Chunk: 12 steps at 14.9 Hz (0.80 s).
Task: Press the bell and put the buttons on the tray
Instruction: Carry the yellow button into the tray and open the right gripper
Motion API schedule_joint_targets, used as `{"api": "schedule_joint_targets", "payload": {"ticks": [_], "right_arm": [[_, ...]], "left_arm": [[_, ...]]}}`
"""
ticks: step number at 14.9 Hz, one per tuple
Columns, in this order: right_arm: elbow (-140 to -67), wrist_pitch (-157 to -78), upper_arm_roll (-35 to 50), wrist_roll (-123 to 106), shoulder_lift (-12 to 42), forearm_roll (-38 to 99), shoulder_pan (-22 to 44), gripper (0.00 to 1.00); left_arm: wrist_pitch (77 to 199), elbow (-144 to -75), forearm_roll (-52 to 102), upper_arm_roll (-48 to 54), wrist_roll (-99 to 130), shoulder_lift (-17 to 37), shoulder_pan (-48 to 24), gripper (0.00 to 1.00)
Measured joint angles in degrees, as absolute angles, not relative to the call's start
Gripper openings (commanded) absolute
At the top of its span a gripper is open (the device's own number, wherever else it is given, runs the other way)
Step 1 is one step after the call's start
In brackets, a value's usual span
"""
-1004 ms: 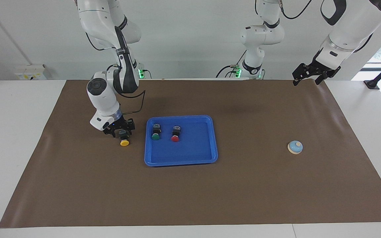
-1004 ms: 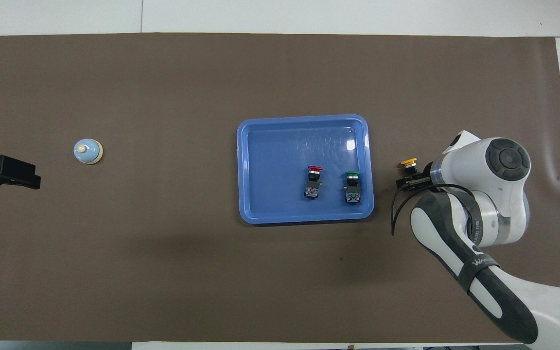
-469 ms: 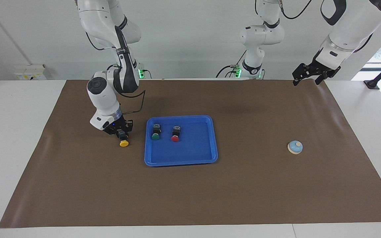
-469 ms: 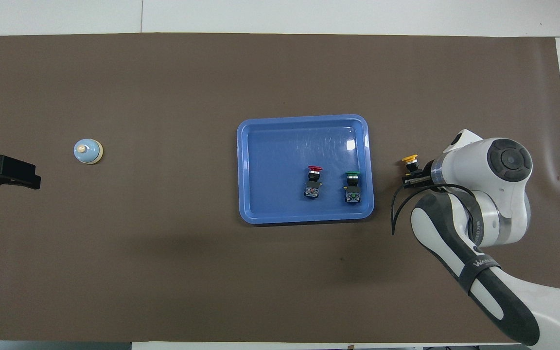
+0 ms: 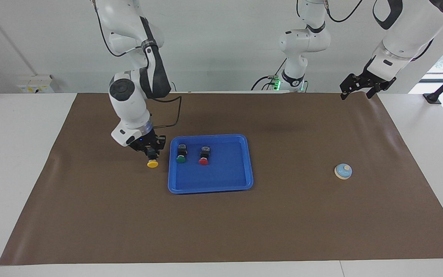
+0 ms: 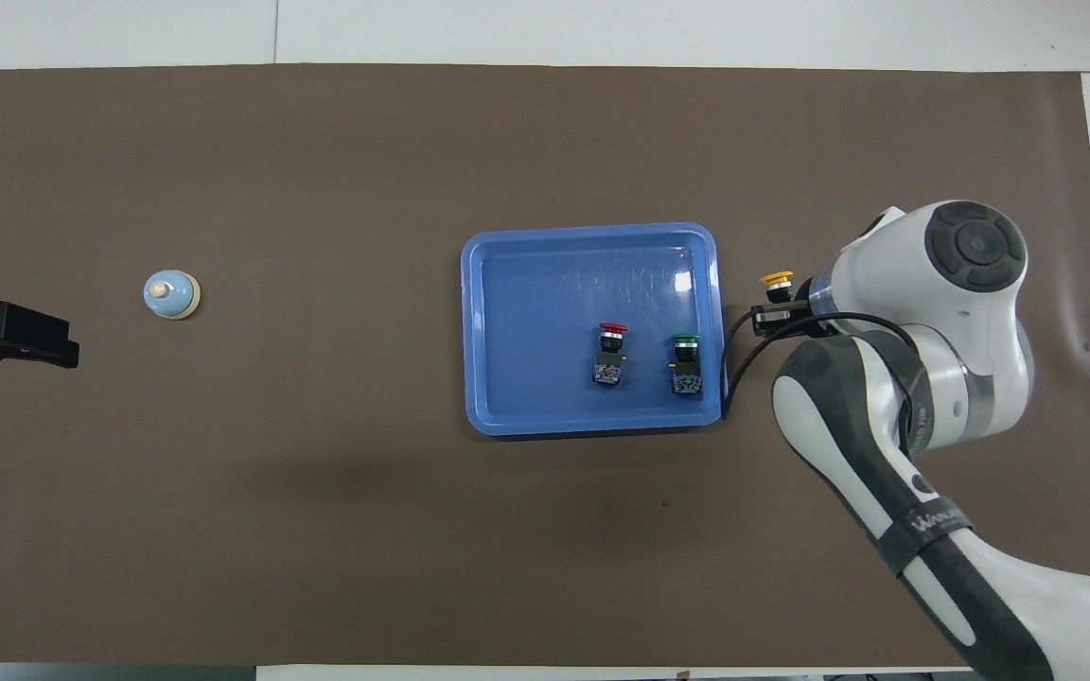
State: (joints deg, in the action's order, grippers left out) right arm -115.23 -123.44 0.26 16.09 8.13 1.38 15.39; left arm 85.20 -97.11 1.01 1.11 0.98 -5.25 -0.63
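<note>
My right gripper is shut on the black body of the yellow button. It holds the button cap-forward just above the mat, beside the blue tray's rim toward the right arm's end. The green button and the red button lie side by side in the tray. The light blue bell sits on the mat toward the left arm's end. My left gripper waits open, raised over the mat's edge at that end.
A brown mat covers most of the white table. The left arm's white base stands at the robots' edge of the table. A black cable loops from the right wrist close to the tray's corner.
The right gripper closed on the yellow button, lifted it off the mat and carried it toward the tray. The left arm and the other things have not moved.
</note>
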Motion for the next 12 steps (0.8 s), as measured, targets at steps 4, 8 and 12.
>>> {"api": "schedule_joint_targets", "payload": {"ticks": [4, 8, 12], "right_arm": [[-110.9, -122.1, 0.5, 27.2, 9.8, 4.8, 22.5, 0.00], [-101.1, -118.6, 0.5, 36.9, 16.0, 5.9, 28.7, 0.00], [-97.7, -121.0, 0.5, 41.1, 22.1, 5.9, 32.2, 0.00]], "left_arm": [[85.2, -97.1, 1.0, 1.1, 1.0, -5.2, -0.6, 1.00], [85.2, -97.1, 1.0, 1.1, 1.0, -5.2, -0.6, 1.00], [85.2, -97.1, 1.0, 1.1, 1.0, -5.2, -0.6, 1.00]]}}
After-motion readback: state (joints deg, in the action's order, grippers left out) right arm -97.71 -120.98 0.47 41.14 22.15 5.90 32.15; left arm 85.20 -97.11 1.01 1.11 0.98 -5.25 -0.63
